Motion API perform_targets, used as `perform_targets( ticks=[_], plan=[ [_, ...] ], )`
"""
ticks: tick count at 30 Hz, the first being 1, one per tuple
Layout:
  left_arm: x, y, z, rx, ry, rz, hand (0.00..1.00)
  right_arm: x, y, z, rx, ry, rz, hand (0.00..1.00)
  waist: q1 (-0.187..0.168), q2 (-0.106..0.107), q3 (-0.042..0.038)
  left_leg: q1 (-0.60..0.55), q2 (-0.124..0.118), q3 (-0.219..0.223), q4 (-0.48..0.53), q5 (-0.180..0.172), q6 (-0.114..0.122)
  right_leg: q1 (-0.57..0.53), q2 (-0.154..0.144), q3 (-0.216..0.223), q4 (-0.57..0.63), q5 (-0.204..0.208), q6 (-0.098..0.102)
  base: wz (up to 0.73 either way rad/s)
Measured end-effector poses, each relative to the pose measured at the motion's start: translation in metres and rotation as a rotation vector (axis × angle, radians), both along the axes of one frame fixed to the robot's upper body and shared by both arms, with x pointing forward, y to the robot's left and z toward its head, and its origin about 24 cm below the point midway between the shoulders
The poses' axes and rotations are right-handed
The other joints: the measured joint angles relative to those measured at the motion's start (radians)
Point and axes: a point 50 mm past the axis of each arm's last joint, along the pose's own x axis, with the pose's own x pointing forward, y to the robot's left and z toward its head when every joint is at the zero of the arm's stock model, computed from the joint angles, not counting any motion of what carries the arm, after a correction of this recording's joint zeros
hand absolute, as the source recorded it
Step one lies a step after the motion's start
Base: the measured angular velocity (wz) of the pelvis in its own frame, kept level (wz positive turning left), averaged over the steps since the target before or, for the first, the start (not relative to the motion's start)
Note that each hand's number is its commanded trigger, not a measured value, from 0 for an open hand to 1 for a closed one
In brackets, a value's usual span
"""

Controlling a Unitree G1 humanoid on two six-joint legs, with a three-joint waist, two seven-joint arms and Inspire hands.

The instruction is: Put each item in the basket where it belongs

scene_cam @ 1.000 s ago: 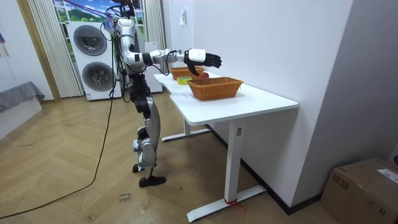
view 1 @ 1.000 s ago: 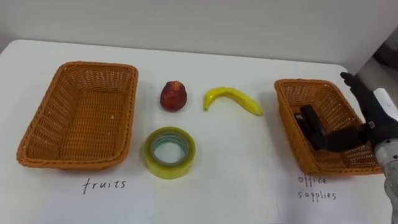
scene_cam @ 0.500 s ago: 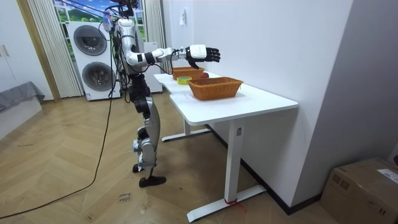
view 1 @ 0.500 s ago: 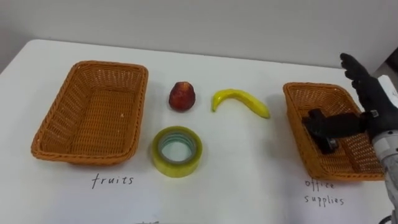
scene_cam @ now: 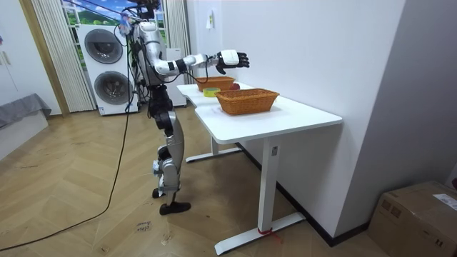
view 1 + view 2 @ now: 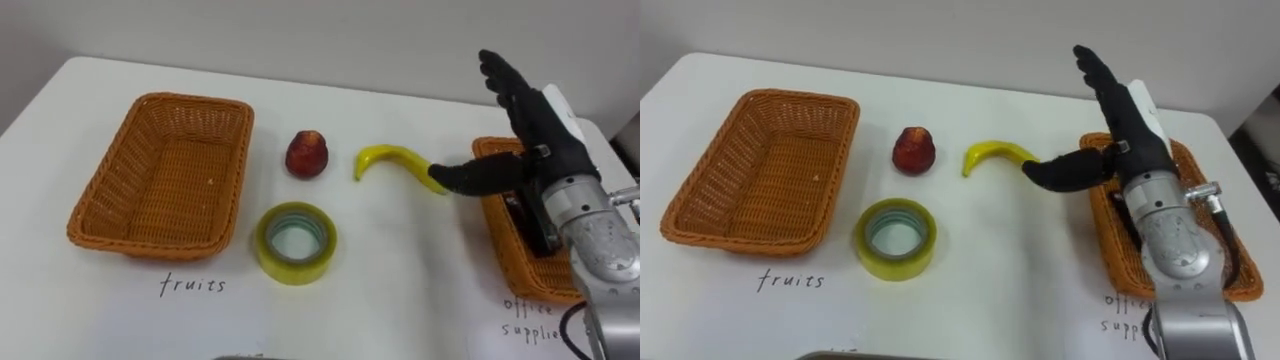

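The empty right hand (image 6: 538, 130), fingers spread wide, hovers beside the banana (image 6: 388, 155) toward the tabletop's (image 6: 420, 280) right edge; grasping the banana seems next.

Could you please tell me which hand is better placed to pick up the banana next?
Probably the right hand: it is open and raised close to the right end of the banana, its thumb pointing toward it, just beside the right basket.

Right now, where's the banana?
In the eye views the banana lies on the table between the red fruit on its left and the office supplies basket on its right, with the open right hand at its right end.
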Motion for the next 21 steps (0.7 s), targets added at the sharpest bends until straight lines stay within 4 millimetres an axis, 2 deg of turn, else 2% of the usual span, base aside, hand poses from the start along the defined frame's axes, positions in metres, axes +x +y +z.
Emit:
perform_targets(
  ticks=[5,13,21],
  plan=[
    [0.009,-0.003,0.001,-0.002,-0.032,-0.007,0.00,0.000,0.006,-0.002,0.007,0.004,0.027,0.00,0.024,0.010,0.0015,-0.004,0.000,-0.005,0.001,0.000,0.000,-0.001,0.000,-0.005,0.000,0.000,0.000,0.02],
    [0.018,-0.002,0.004,0.008,-0.073,-0.016,0.00,0.007,0.022,0.004,0.084,-0.021,0.089,0.00,0.039,0.005,-0.0053,-0.004,0.000,-0.017,0.001,0.002,-0.001,0.004,-0.006,-0.019,0.000,0.000,0.000,0.04],
    [0.018,-0.008,0.002,-0.007,-0.064,-0.047,0.00,0.011,0.034,-0.015,0.136,0.053,0.106,0.00,0.053,-0.002,-0.0020,-0.004,-0.006,-0.026,0.002,0.006,0.005,0.013,-0.018,-0.057,-0.001,0.000,0.000,0.06]
  ],
)
